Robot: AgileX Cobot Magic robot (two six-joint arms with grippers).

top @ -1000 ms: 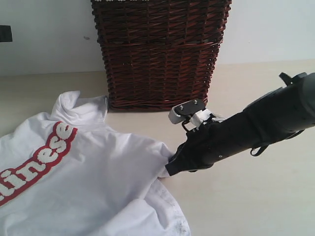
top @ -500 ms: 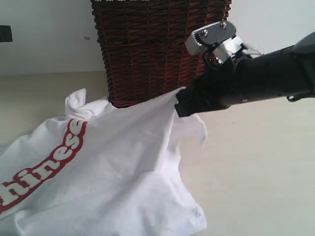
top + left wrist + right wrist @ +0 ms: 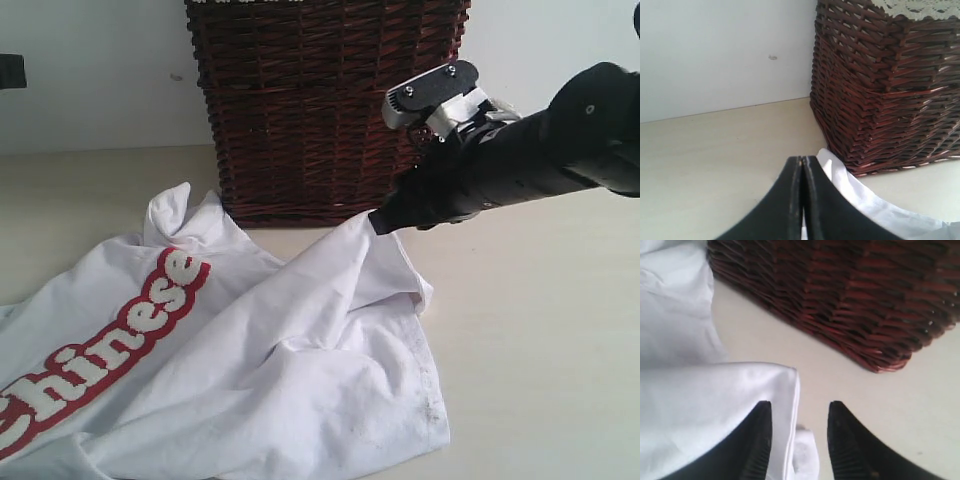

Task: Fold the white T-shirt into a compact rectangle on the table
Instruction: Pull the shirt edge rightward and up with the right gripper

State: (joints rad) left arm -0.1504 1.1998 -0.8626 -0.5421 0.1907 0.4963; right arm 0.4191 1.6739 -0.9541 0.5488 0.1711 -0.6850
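Beige table (image 3: pixel 540 380) bearing the crumpled white T-shirt (image 3: pixel 300 370), one edge raised before the wicker basket (image 3: pixel 320 110). Right gripper (image 3: pixel 799 407): jaws parted, a cloth fold lying loosely between them. Left gripper (image 3: pixel 803 161): jaws pressed together beside the shirt.

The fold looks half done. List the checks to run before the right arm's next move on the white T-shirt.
1. Right gripper jaws apart: ok.
2. White cotton T-shirt free of it: cannot tell; cloth lies against one finger.
3. Left gripper shut: ok; pinching cloth: cannot tell.
4. Shirt flat on the pale beige table: not ok, bunched, one edge raised.
5. Shirt apart from the dark wicker basket: cannot tell.
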